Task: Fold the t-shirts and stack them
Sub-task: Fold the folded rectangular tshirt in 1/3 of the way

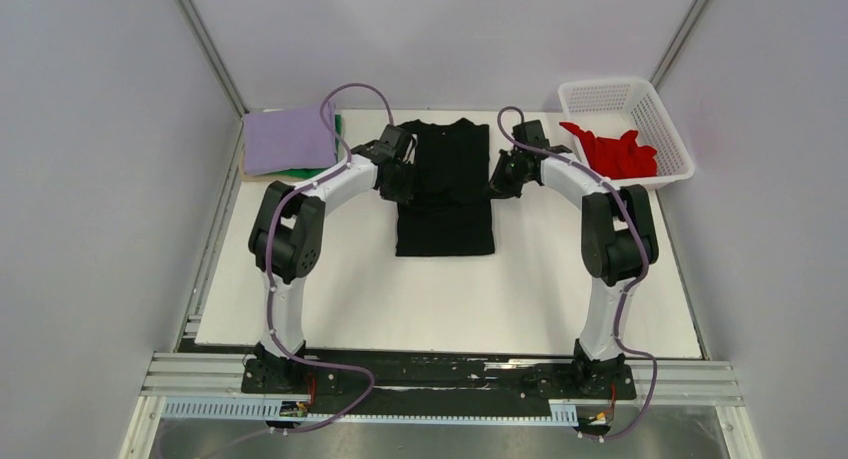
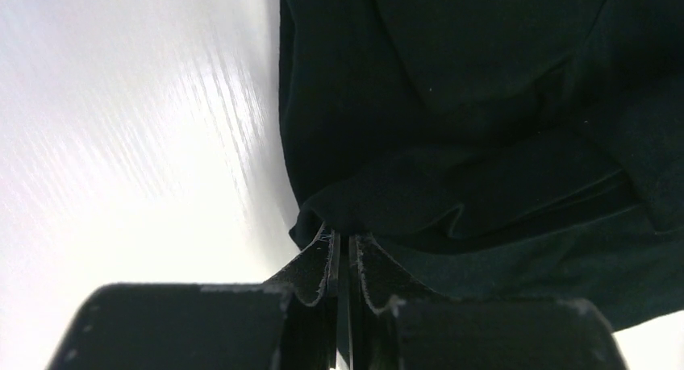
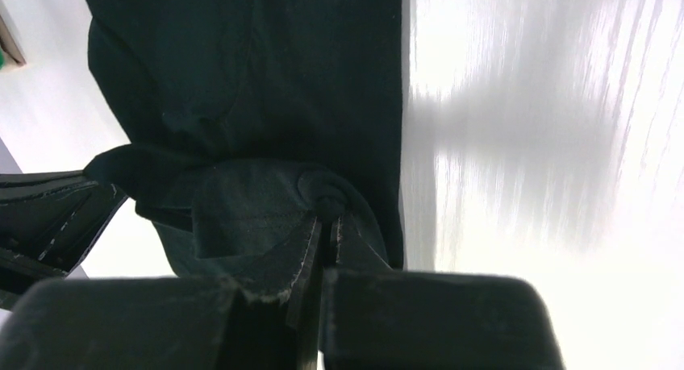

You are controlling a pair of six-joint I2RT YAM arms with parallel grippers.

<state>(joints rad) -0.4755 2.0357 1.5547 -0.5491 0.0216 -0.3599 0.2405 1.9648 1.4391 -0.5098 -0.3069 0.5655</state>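
1. At 10 o'clock on the counter, a folded lilac t-shirt lies on a green t-shirt, well apart from the arms' work.
2. The left pincer sits at the left edge of the black t-shirt, its jaws drawn to a thin slit. A fold of cloth meets the tips, but whether it is pinched cannot be told.
3. The black t-shirt lies at the counter's centre as a narrow oblong, its long axis running 12 to 6. It is at 3 o'clock from the left pincer and 9 o'clock from the right, with both arms equally near its upper half.
4. The right pincer is clamped on a bunched roll of black cloth at the shirt's right edge.
5. At 2 o'clock, a white basket holds a red t-shirt. Nothing appears to stand in the way of a fold along the long axis toward 6 o'clock.
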